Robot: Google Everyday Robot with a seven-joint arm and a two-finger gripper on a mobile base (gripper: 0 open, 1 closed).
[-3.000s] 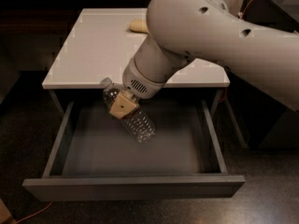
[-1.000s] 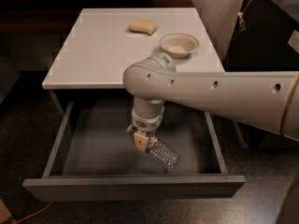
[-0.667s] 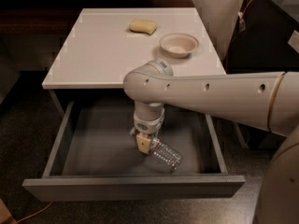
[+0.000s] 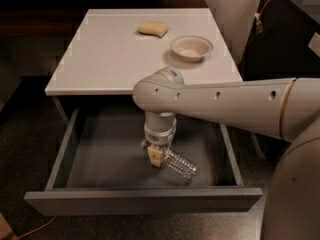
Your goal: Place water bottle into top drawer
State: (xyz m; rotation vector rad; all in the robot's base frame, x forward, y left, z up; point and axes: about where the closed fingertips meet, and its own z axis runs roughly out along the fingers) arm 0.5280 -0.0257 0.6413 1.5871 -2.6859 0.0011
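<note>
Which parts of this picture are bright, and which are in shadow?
Camera view: the tabletop is brightly lit; the top drawer below it is dim; the gripper, low inside it at the water bottle, sits in that shade; the floor is dark.

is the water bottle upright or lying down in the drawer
Lying down: the water bottle lies on its side on the top drawer floor, the claw at one end of it.

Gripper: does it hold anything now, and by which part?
It cannot be told. The gripper is at the cap end of the water bottle, inside the top drawer.
</note>
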